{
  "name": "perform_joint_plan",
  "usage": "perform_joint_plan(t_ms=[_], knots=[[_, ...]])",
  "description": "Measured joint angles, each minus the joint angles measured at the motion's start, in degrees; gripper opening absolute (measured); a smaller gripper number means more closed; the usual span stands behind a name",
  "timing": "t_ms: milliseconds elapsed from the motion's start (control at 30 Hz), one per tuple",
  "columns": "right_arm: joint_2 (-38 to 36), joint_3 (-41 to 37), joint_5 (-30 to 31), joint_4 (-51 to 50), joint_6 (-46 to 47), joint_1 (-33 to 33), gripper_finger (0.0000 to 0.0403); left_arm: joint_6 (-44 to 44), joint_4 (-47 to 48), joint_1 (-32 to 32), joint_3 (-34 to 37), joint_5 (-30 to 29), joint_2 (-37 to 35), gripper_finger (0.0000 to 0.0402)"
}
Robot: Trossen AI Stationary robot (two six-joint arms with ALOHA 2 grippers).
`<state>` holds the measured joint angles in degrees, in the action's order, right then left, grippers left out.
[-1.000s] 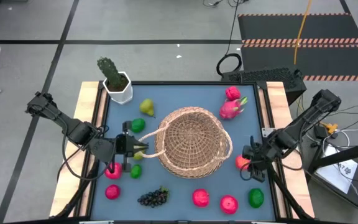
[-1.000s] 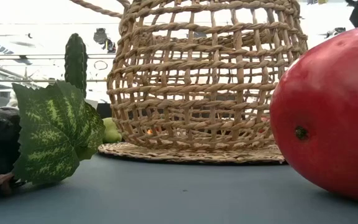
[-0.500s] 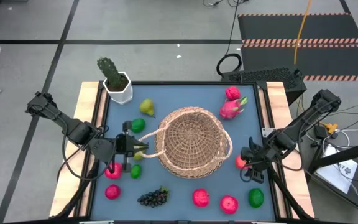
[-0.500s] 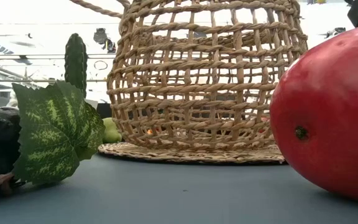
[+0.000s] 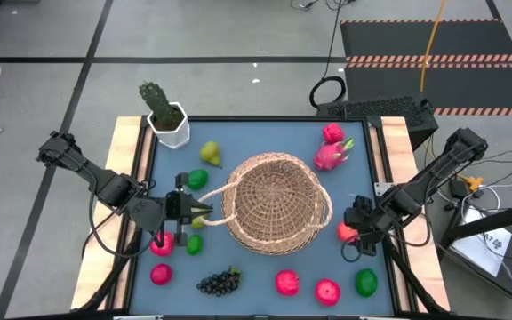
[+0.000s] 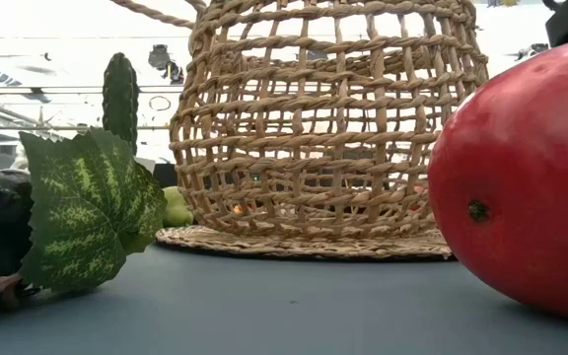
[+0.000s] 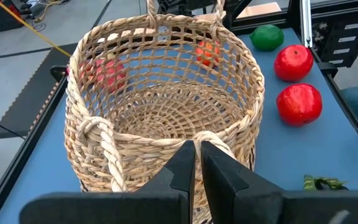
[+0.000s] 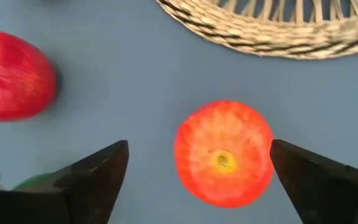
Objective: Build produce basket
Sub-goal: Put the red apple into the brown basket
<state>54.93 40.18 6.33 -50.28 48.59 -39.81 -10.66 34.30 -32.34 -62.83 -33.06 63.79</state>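
Bench, blue-topped, wood-edged; contents listed from front edge to back.

Front row: pink apple at the left; dark grape bunch with a green leaf; two red apples; green lime at the right.

Left of middle: left tool, fingers pressed together in the air above the looped handle of the basket, touching neither handle nor rim. A pink apple and a small lime lie just beside this tool toward the front; another lime lies just behind it.

Middle: basket, large, round, tan wicker, upright on its flat base. The left wrist view shows its woven floor bare; the fruit seen through its weave lies outside it.

Right of middle: right tool, fingers spread wide with nothing between them, above an orange-red apple that rests on the bench just beside the basket's base. In the right wrist view the apple sits between the two fingers, apart from both.

Back: yellow-green pear at the left; pink dragon fruit with a small pink fruit behind it at the right.

Back left corner: white pot with cactus.
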Motion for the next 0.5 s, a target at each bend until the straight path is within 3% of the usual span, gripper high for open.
perform_joint_plan(t_ms=[500], knots=[[5.34,0.00,1.29,-1.51,-1.30,0.11,0.0399,-0.02,-0.01,0.00,0.00,0.00,0.00,0.0031]])
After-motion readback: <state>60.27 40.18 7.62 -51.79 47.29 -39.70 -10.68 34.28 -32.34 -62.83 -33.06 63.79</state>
